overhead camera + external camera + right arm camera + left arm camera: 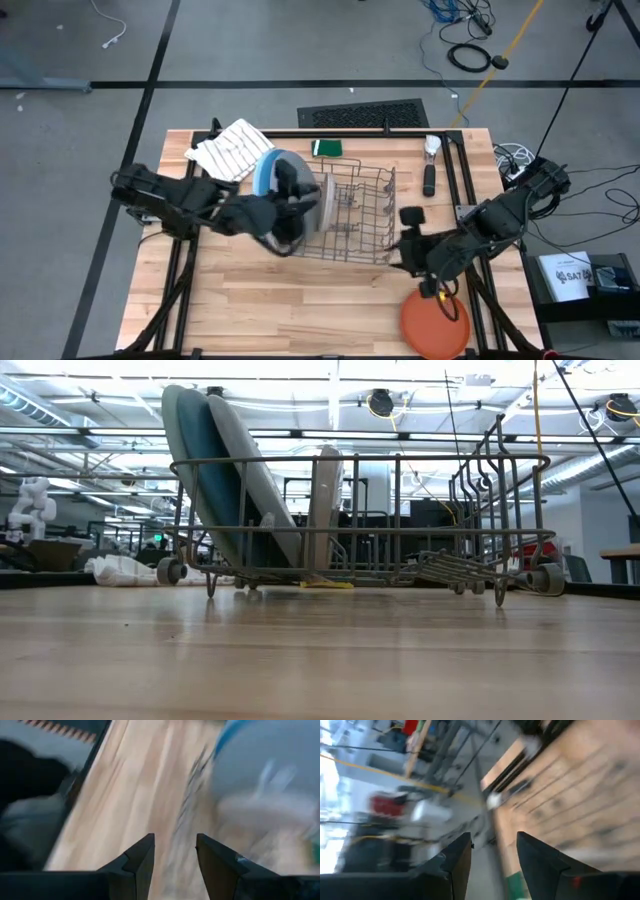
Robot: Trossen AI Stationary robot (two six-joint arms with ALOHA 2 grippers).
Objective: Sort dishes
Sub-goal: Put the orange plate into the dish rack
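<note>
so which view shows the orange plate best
The high view: the orange plate lies flat on the table's near right edge, just below the right gripper. The low view does not show it, and neither wrist view shows anything orange.

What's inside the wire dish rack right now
Standing at one end of the dish rack: a darker blue plate, a grey plate and an off-white plate. From above, the left arm covers part of them.

High view: overhead, facing straight down, far.
Low view: tabletop level, facing 12 o'clock, near.
Shared: wire rack [355,215].
</note>
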